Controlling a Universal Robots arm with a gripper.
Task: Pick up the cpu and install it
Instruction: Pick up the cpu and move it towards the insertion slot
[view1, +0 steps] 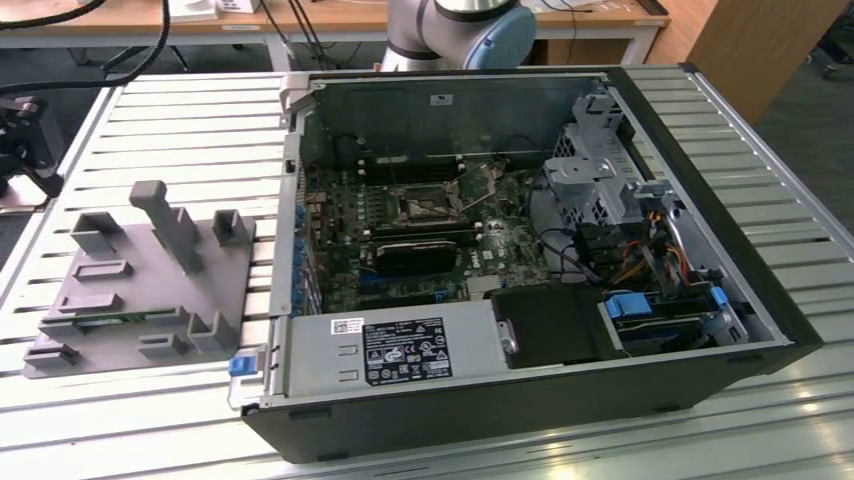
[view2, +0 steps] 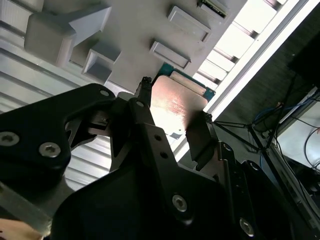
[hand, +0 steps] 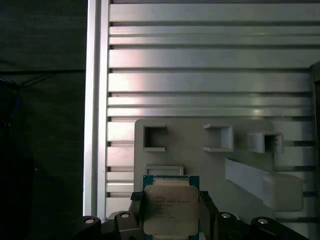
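Risks
- Open computer case (view1: 534, 410) lying on the slatted table (view1: 174, 130). Its walls stand high round the motherboard (view1: 400, 255), and a drive cage and loose cables crowd the exterior view's right side. A low pass over a wall could clip the rim
- The grey tray (hand: 200, 155) has raised pocket walls and tall posts (view1: 167, 215). A sideways carry without height could catch a post
- On the gripper (hand: 171, 215), the fingers (view2: 142, 105) are pressed onto two opposite edges of the cpu (hand: 170, 197), pinching it. The hold is on thin edges, so a knock or tilt could twist the chip or drop it
- The cpu sits in the jaws over a tray pocket near the tray's edge. It is lifted well clear of the tray floor

Edges and room
- In the first wrist view the table edge runs just beside the tray, with dark floor beyond. A dropped chip could go over
- Bare slats between tray and case give a fair lane
- The socket (view1: 430, 203) is near the board's middle, hemmed by its metal frame. Room looks tightest there
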